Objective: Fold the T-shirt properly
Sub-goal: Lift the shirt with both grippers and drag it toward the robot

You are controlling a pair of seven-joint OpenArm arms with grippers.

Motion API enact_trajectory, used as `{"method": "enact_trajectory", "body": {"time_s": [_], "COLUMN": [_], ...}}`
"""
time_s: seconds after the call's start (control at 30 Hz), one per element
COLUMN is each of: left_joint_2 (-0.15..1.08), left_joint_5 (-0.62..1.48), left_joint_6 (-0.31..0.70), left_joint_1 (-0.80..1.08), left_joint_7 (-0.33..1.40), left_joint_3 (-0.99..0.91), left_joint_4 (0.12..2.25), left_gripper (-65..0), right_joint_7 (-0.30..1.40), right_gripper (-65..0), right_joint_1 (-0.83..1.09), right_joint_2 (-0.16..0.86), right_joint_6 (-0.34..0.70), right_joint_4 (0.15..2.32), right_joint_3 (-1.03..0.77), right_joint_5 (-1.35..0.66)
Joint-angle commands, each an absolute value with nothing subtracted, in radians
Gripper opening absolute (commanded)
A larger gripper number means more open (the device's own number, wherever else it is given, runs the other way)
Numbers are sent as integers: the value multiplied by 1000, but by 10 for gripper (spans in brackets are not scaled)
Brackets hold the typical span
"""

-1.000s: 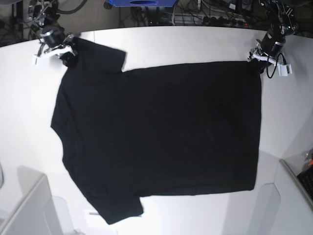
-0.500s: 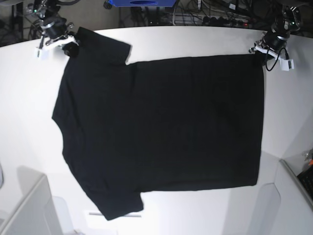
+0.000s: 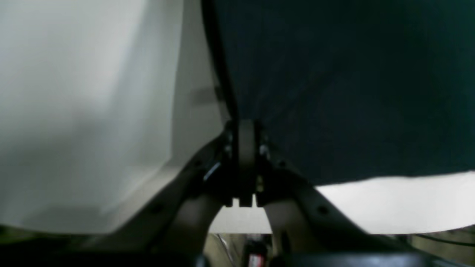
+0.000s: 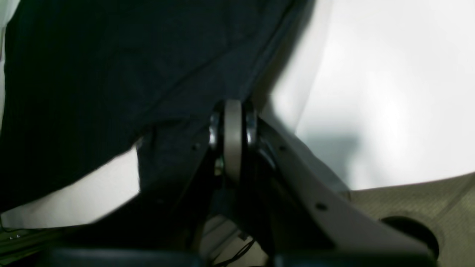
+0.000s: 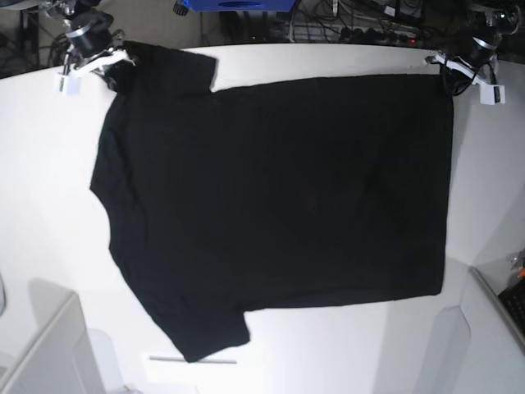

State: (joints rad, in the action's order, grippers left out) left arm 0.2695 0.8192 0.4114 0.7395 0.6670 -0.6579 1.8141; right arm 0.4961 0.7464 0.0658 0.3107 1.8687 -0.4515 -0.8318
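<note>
The black T-shirt [image 5: 279, 189] hangs spread out, lifted above the white table [image 5: 41, 205], with one sleeve at the top left and the other at the bottom left. My left gripper [image 5: 447, 67] is shut on its top right corner; in the left wrist view the shut gripper [image 3: 243, 128] pinches the dark cloth [image 3: 352, 85]. My right gripper [image 5: 111, 64] is shut on the top left sleeve corner; in the right wrist view the shut gripper [image 4: 233, 111] clamps the cloth [image 4: 122, 66].
Cables and a blue box [image 5: 234, 5] lie behind the table's far edge. A grey bin edge [image 5: 49, 345] stands at the bottom left and another [image 5: 492, 316] at the bottom right.
Both grippers have moved toward the far edge of the table, carrying the shirt's top edge with them. The shirt has shifted up and slightly right and looks larger.
</note>
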Motion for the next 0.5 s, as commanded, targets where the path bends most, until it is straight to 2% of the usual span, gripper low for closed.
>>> {"method": "enact_trajectory", "body": {"time_s": [0.0,0.23,0.47], "left_joint_2": [277,275,202], "left_joint_5": [832,834,834], "left_joint_6": [415,415,415], "left_joint_1": [750,708,549], "left_joint_7": [654,665,898], "left_joint_3": [-665,-664,-779], "left_joint_4": [1840,1850,1847], "left_gripper": [-650,-650,-650], "right_joint_7": [478,516,728], "right_gripper": [-650,-650,-650], "right_joint_1": [753,641,461], "right_joint_2": [73,84,74], "right_joint_6": [317,309,309], "right_joint_4": [1893,1891,1888], "right_joint_3": [-456,-456,-518], "right_joint_5": [-846,-843,-843]}}
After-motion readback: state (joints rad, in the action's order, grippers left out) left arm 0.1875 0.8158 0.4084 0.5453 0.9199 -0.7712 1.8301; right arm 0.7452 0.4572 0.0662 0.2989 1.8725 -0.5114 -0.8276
